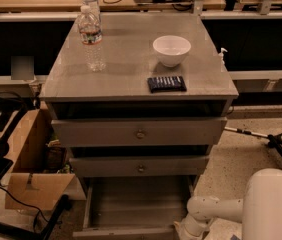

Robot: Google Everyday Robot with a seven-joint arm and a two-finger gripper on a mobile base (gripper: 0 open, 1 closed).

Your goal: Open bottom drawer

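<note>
The bottom drawer (pixel 136 204) is the lowest of three grey drawers in the cabinet. It stands pulled out, and its shallow grey box shows from above. Its front panel (pixel 126 232) lies at the lower edge of the camera view, and its knob is out of view. The middle drawer (pixel 140 167) and the top drawer (pixel 140 132) sit slightly out, each with a small round knob. My white arm (pixel 216 211) reaches in from the lower right. My gripper (pixel 181 232) is at the right end of the bottom drawer's front panel, cut off by the view's edge.
On the cabinet top (pixel 126 79) stand a water bottle (pixel 91 39), a white bowl (pixel 171 50) and a dark flat packet (pixel 166 83). A cardboard box (pixel 31 169) and black cables lie left of the cabinet. A black stand (pixel 276 141) lies on the floor at right.
</note>
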